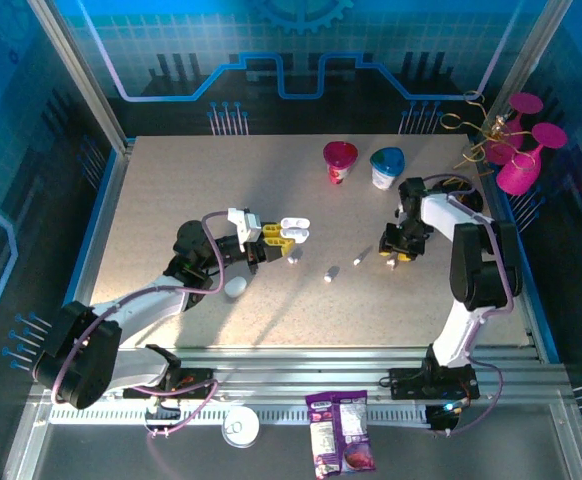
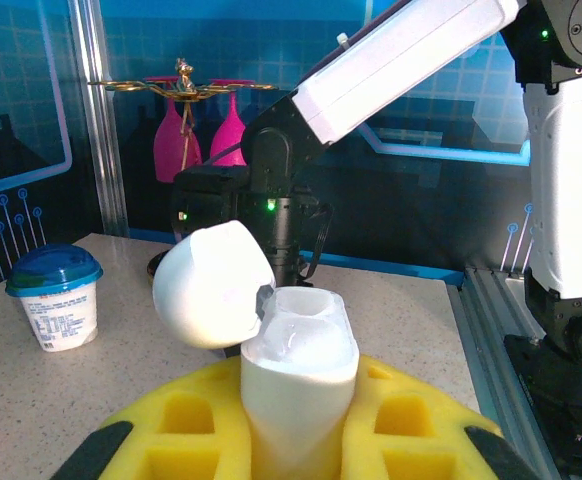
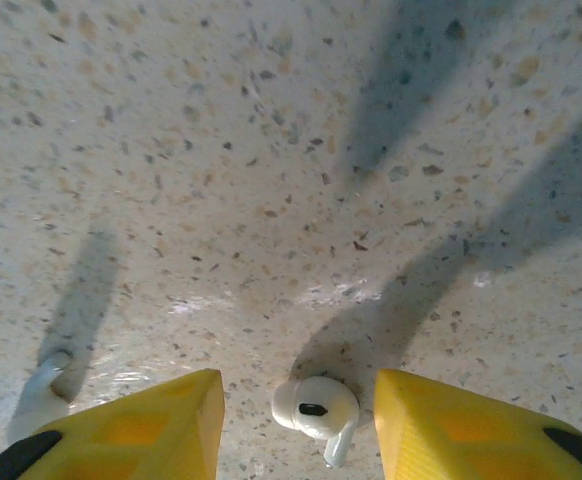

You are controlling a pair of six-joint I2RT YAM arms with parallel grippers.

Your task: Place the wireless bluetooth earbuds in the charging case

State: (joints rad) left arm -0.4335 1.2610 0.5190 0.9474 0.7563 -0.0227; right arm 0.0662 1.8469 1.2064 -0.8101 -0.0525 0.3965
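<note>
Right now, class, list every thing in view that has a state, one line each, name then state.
charging case: lid open, held upright.
left gripper: shut on the charging case.
earbud: lying loose on the table, untouched.
right gripper: open, straddling the earbud.
second case: closed, lying on the table.
pink-lidded cup: upright, lid on.
blue-lidded cup: upright, lid on.

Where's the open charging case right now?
In the top view, the charging case is left of centre on the table, held in the left gripper with its lid open. A loose earbud lies just beside it.
</note>
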